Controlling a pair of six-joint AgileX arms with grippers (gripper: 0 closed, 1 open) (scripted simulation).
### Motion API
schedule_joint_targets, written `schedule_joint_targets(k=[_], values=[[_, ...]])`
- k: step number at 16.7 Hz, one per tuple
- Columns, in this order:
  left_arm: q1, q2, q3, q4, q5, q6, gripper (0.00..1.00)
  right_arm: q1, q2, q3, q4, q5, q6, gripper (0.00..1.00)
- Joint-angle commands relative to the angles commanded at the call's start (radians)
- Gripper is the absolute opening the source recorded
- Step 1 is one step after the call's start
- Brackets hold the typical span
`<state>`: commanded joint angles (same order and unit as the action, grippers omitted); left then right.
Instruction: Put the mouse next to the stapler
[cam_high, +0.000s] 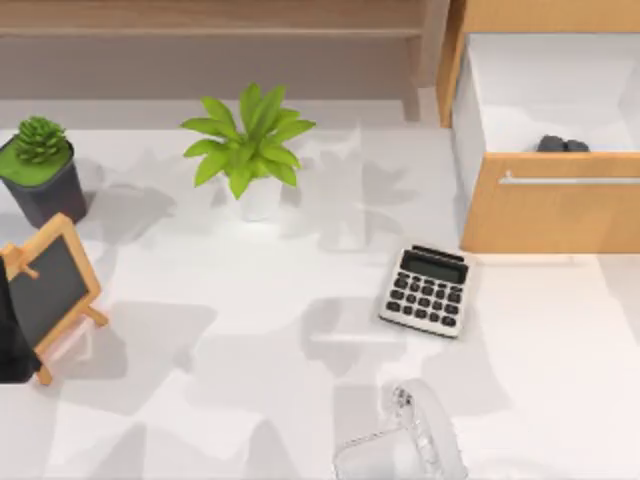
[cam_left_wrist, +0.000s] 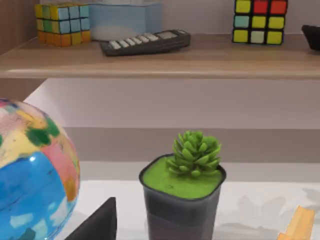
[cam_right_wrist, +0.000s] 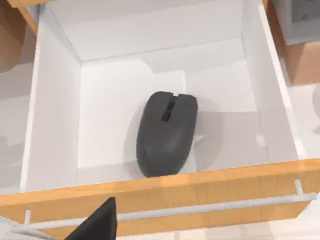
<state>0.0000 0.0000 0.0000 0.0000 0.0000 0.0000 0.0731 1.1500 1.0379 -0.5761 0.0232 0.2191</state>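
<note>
White table (cam_high: 250, 330), mouse (cam_right_wrist: 166, 132) in open drawer (cam_right_wrist: 52, 115)

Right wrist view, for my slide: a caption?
Dark grey mouse lying inside the open white drawer, behind its wooden front.

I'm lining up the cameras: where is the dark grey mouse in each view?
Top view: the dark grey mouse lies in the open white drawer at upper right, behind its wooden front.
Left wrist view: not in it.
Right wrist view: the mouse lies mid-drawer.
Shared landmark: the drawer's silver handle bar.
</note>
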Motion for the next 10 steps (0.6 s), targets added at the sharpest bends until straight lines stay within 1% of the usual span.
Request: schedule_joint_targets(k=[6,10], values=[[0.0,0.0,0.0,0.0,0.0,0.0,1.0,0.048,0.69,0.587,-0.31,0.015,0.108,1.0],[0.0,0.0,0.0,0.0,0.0,0.0,1.0,0.07,1.036,0.881,-0.478,0.023,0.167,1.0]])
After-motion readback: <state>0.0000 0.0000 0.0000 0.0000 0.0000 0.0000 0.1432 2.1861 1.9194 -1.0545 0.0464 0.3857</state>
